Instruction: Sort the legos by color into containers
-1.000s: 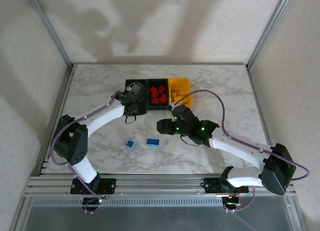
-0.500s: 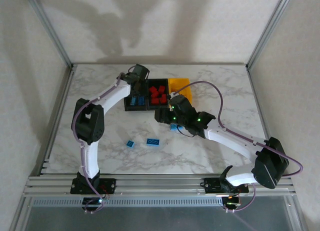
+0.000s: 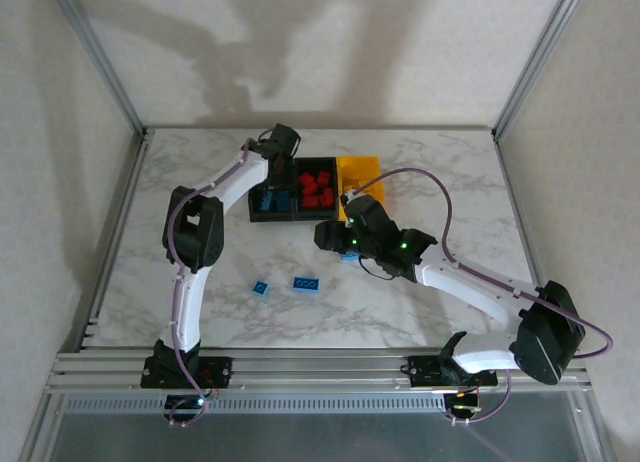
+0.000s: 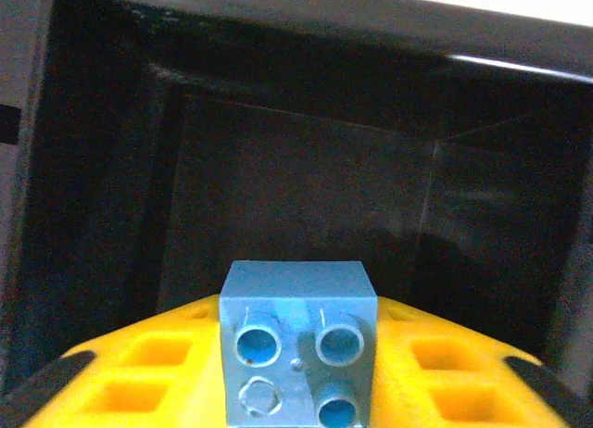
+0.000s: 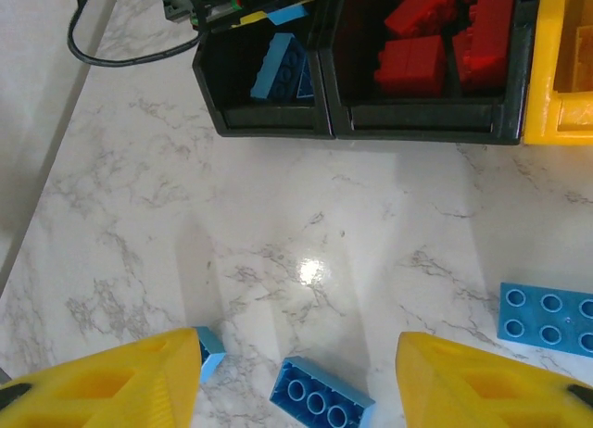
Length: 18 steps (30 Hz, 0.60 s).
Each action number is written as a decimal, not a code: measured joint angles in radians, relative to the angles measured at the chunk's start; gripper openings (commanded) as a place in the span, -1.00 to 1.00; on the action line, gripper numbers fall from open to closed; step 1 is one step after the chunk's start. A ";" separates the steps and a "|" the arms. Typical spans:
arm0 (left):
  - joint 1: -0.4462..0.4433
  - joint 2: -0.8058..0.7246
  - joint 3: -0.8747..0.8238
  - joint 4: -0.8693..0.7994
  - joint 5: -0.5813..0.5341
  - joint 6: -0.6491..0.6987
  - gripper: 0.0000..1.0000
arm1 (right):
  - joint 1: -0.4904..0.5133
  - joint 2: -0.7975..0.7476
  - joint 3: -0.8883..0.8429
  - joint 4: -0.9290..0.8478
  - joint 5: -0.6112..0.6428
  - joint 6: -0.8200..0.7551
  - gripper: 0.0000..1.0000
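held brick: one blue brick (image 4: 296, 354), 2x2, round holes facing the wrist camera
held brick place: between the left gripper's (image 4: 296, 319) two yellow fingers (image 4: 148, 372), over the open left black bin (image 5: 264, 120)
left gripper state: pinching the blue brick from both sides
containers: three, joined in a row at the far middle of the table (image 3: 200, 182); two black, one yellow
left black bin content: binned blue bricks (image 5: 283, 65), at least two, exact count unclear
middle black bin (image 5: 426, 120) content: red bricks (image 3: 317, 190), about five, piled up
yellow bin (image 5: 561, 122) content: too small to count
loose legos: three, all blue, on the marble on the near side of the bins
loose 1: small tilted brick (image 3: 260, 288)
loose 2: longer brick (image 3: 306, 283), just beside loose 1
loose 3: third brick (image 3: 347, 256), under the right arm, nearest the bins
right gripper (image 5: 298, 349) state: two fingers spread wide, nothing between them
right gripper place: above the marble, over the loose blue bricks, on the near side of the black bins
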 measured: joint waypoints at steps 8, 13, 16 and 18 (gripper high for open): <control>0.005 0.012 0.000 -0.008 -0.006 -0.001 0.01 | 0.000 -0.017 0.000 0.000 0.006 0.003 0.15; 0.004 0.003 -0.002 -0.008 0.001 0.000 0.02 | 0.000 -0.021 0.000 0.000 0.006 0.002 0.15; 0.004 -0.043 -0.029 -0.005 0.006 0.000 0.08 | 0.000 -0.021 0.000 -0.003 0.006 0.002 0.17; 0.004 -0.100 -0.069 0.002 0.013 -0.001 0.14 | 0.000 -0.023 0.000 -0.010 0.006 0.000 0.18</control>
